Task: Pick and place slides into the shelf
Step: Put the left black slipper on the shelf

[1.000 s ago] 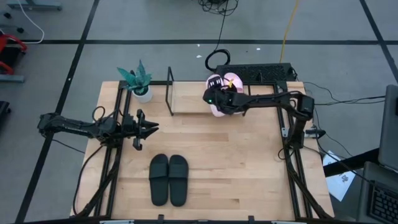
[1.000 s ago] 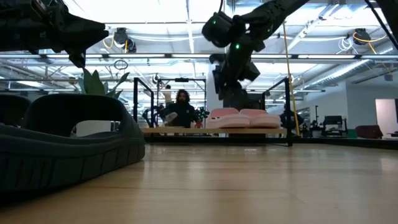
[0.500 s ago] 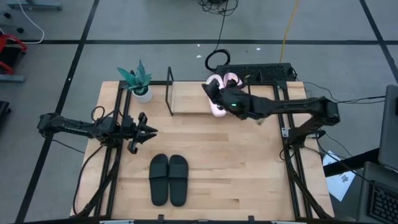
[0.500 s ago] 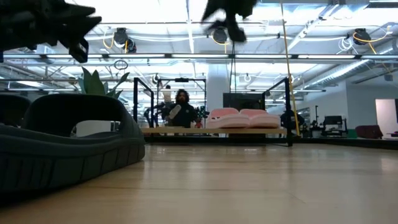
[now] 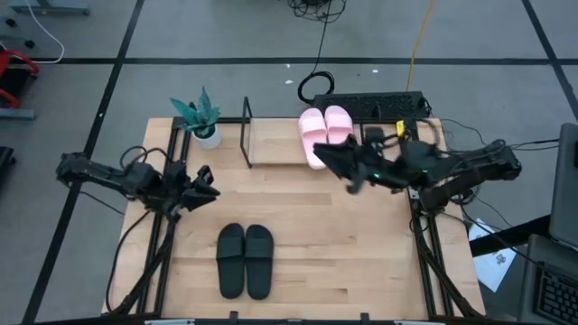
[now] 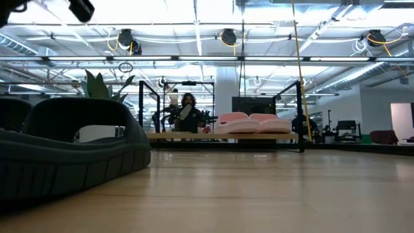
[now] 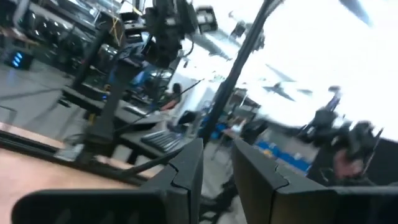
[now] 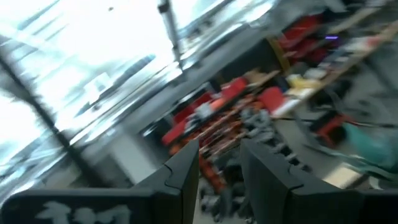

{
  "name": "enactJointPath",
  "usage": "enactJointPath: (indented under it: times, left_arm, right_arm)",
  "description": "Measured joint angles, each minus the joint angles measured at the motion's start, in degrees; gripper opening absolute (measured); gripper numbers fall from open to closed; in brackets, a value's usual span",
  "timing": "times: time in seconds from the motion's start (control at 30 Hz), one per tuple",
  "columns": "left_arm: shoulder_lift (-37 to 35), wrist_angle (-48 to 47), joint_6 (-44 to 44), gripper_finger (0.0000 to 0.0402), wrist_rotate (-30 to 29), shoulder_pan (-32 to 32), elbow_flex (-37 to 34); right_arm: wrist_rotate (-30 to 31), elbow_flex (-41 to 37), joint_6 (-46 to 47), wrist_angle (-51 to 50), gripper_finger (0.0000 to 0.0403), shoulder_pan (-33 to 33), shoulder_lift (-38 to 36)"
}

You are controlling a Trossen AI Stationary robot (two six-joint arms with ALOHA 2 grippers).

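My right gripper (image 5: 332,159) hangs high over the table, well above the near end of the pink slides (image 5: 321,134), touching neither; in my right wrist view its fingers (image 8: 183,177) stand a narrow gap apart with nothing between them. My left gripper (image 5: 206,183) hovers at the table's left side, well apart from the black slides (image 5: 245,260), which lie toward the front edge beyond its tips. Its fingers (image 7: 186,177) too show a slim gap and hold nothing.

The pink pair sits side by side on the right end of the shelf (image 5: 271,144), a light board in a thin black wire frame at the back of the wooden table (image 5: 361,244). A small potted plant (image 5: 200,118) stands just left of the shelf. Grey floor with dark lines and loose cables surrounds the table. In the low view a black slide (image 6: 68,152) looms close at the left, the pink pair (image 6: 252,123) rests on the shelf far behind, and a person (image 6: 187,113) sits beyond it under bright ceiling lights.

Both pairs run front to back, long axes parallel. Which end of the black pair is the toe I cannot tell; the pink pair lies slightly tilted.
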Motion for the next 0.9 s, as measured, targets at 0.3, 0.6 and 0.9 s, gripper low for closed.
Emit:
enactJointPath:
  times: [0.3,0.6,0.9]
  left_arm:
    - [4.8,1.2,-7.0,0.0088,-3.1,-6.8,9.9]
    - [13.1,-6.8,-7.5,0.0088,-5.4,-17.3,17.4]
    - [33.1,-12.2,-14.4,0.0088,-25.6,-36.0,32.1]
  right_arm:
    - [-9.4,0.0,-5.9,-1.8,0.011,4.4,-3.5]
    - [-9.4,0.0,-5.6,-3.1,0.011,6.3,-3.6]
    - [-9.5,0.0,-5.2,-3.5,0.011,10.2,-3.8]
